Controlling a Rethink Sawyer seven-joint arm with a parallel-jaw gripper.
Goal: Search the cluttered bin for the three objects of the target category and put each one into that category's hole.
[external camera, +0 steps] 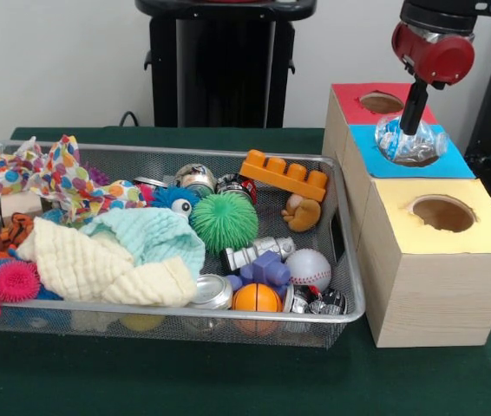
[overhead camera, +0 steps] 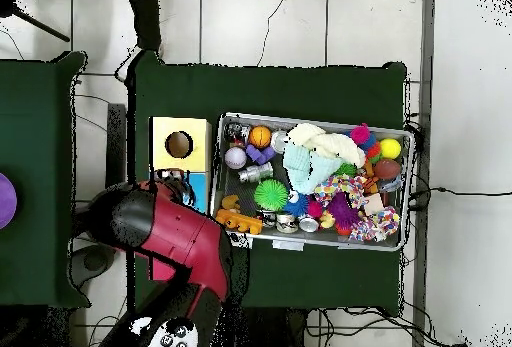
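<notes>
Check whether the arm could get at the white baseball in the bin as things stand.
Probably not right away: the claw is over the blue box with a crushed plastic bottle at its tip. The baseball itself lies uncovered on top in the bin.

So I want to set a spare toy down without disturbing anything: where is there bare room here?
The green table in front of the bin is bare, as is the bin's mesh floor by its right wall, behind the baseball. The rest of the bin is packed. On the boxes, the gripper holds a plastic bottle over the blue box.
</notes>
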